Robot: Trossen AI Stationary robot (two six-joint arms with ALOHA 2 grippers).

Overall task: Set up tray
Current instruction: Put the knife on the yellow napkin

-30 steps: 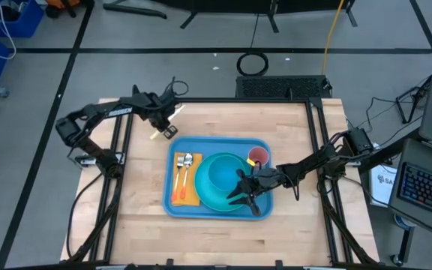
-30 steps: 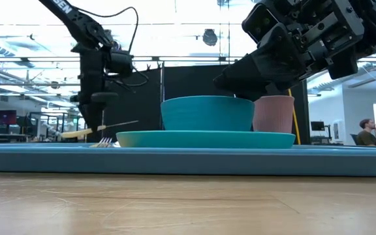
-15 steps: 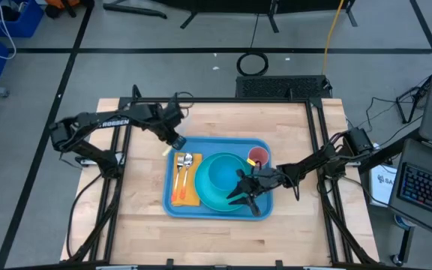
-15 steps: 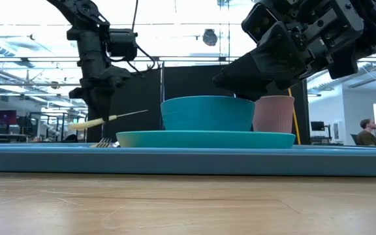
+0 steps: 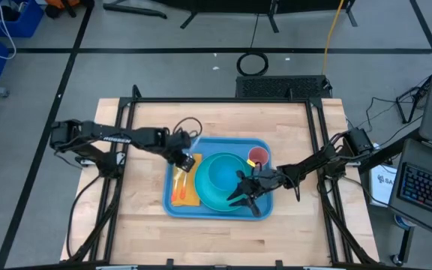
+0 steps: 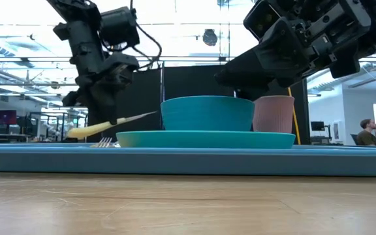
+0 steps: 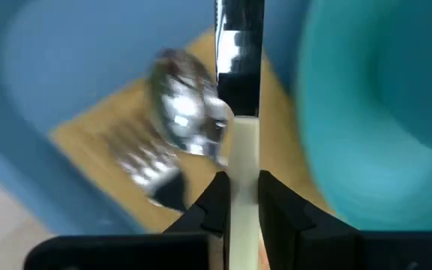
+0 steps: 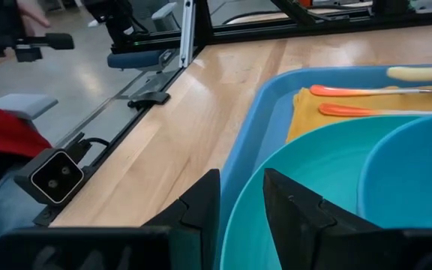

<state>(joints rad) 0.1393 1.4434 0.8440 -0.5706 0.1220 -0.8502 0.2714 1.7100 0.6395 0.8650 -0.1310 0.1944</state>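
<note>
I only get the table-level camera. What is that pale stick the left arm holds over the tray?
Observer: A knife. My close-up camera shows the left claw pinching its pale handle, with the metal blade pointing forward.
Operator: What's underneath it?
Observer: From above, a yellow-orange napkin lies flat in the tray, left of the teal plate. You can't see it past the tray's rim.
Operator: Anything on the napkin?
Observer: A fork and a spoon, side by side.
Operator: And the other arm?
Observer: The right claw sits at the plate's rim, on the side away from the napkin.
</note>
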